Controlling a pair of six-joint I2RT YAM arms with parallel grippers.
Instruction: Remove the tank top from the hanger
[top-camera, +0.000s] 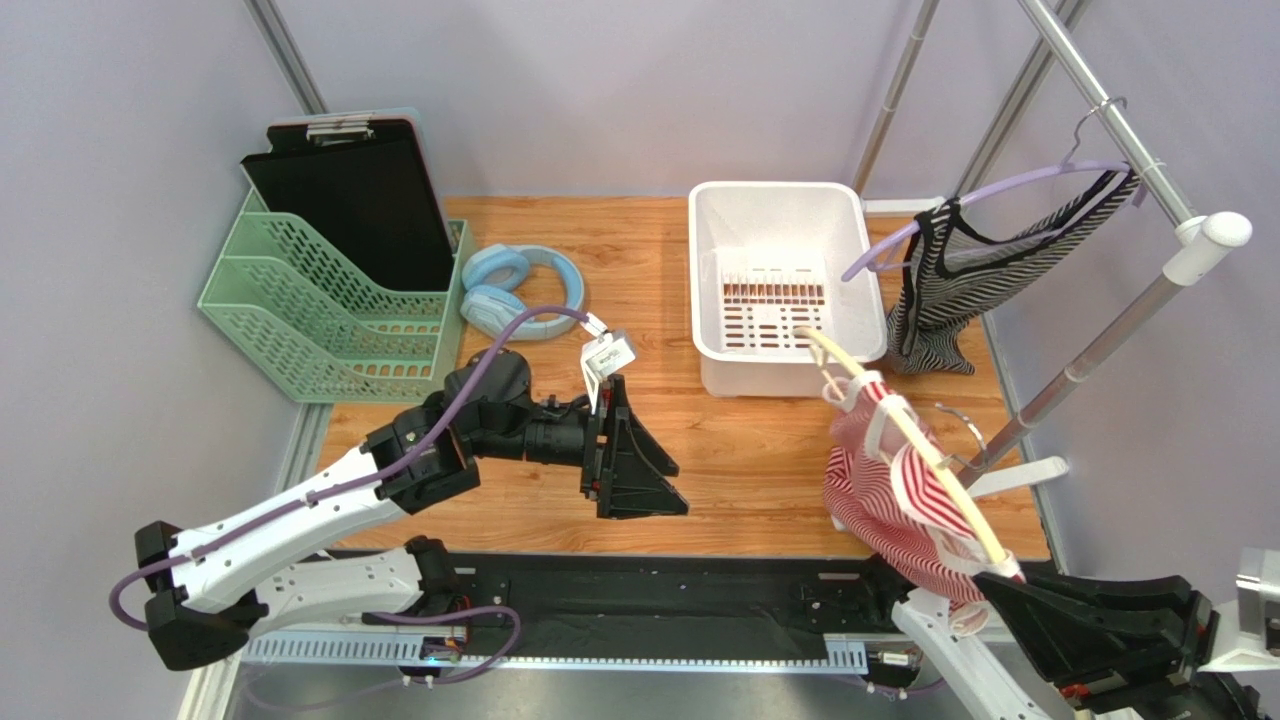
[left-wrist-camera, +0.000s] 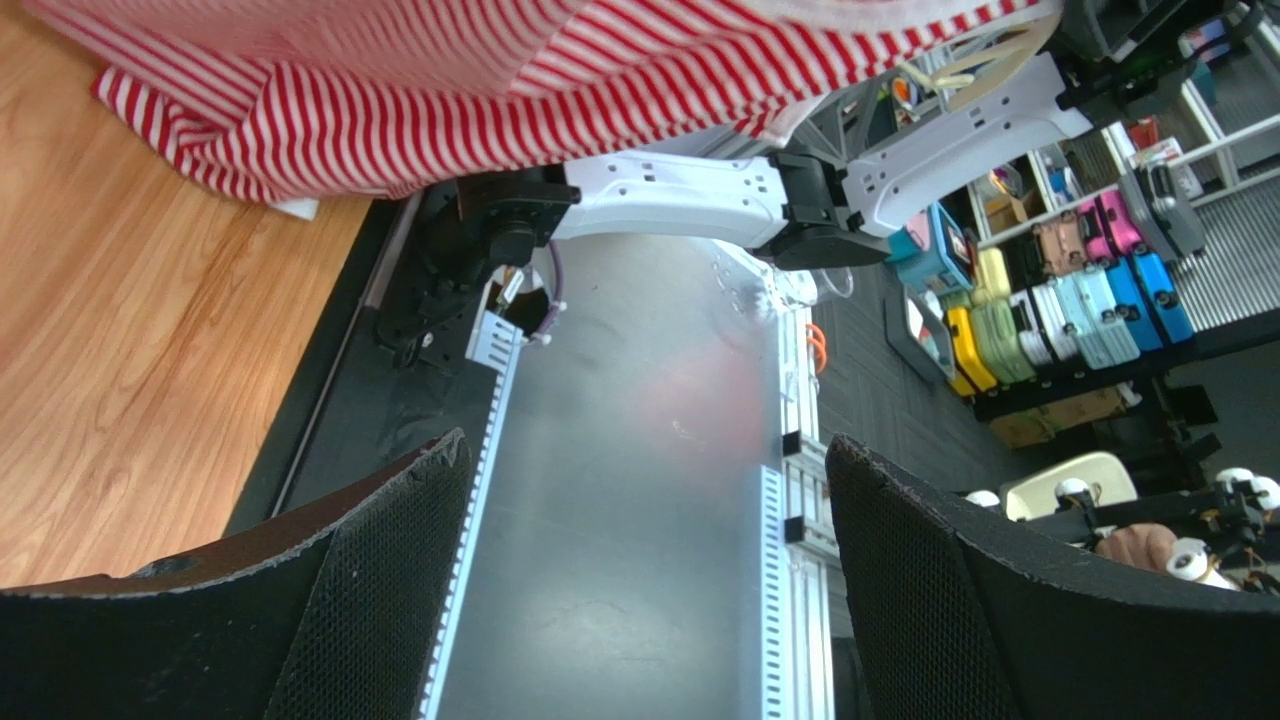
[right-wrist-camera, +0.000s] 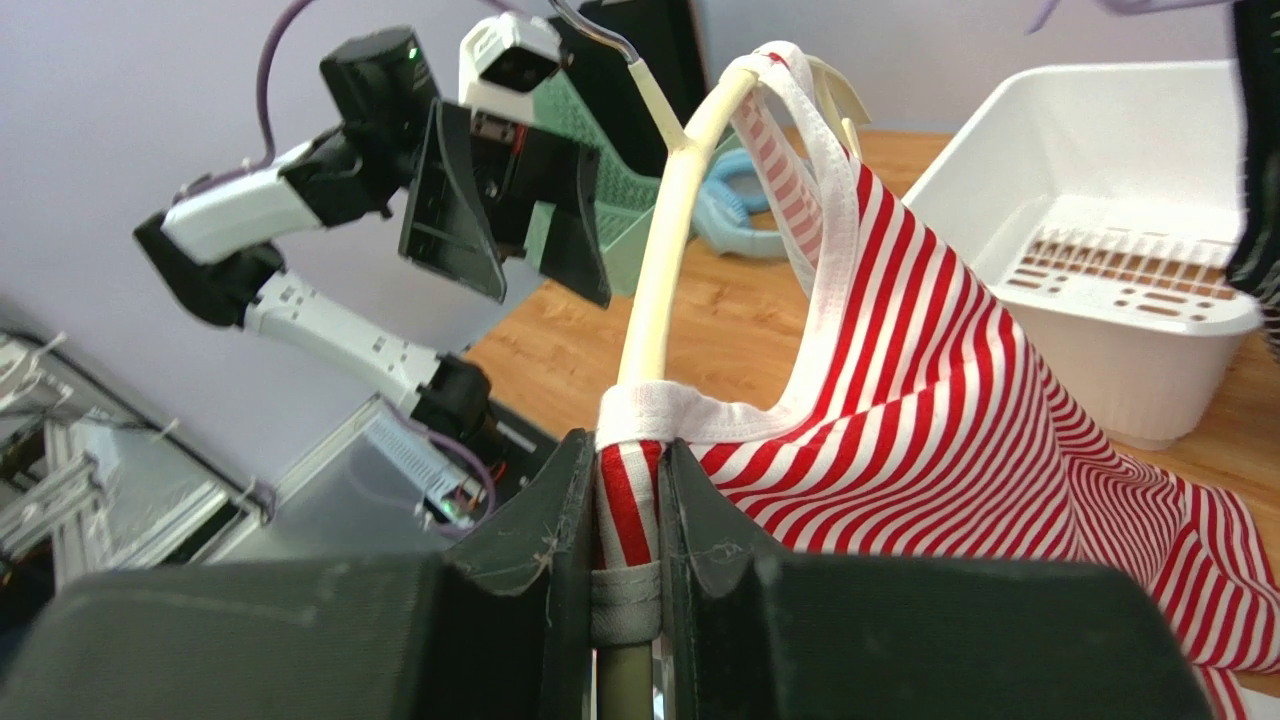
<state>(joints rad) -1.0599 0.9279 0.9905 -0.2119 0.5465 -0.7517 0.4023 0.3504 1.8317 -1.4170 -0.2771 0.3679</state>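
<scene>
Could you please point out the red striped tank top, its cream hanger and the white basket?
red striped tank top (top-camera: 879, 503), top external view, striped body.
cream hanger (right-wrist-camera: 661, 255), right wrist view, curved arm.
white basket (top-camera: 774, 371), top external view, front wall.

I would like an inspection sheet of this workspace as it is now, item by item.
Surface: wooden table, no spills seen.
Job's things: red striped tank top on the cream hanger, off the metal rail.
Clutter: white basket, green file tray, black clipboard, blue headphones, black striped top on a purple hanger.
Grippers: left end effector open, empty; right end effector shut on the cream hanger and a strap.
Cables: purple cable along the left arm.
Surroundings: grey walls.
</scene>
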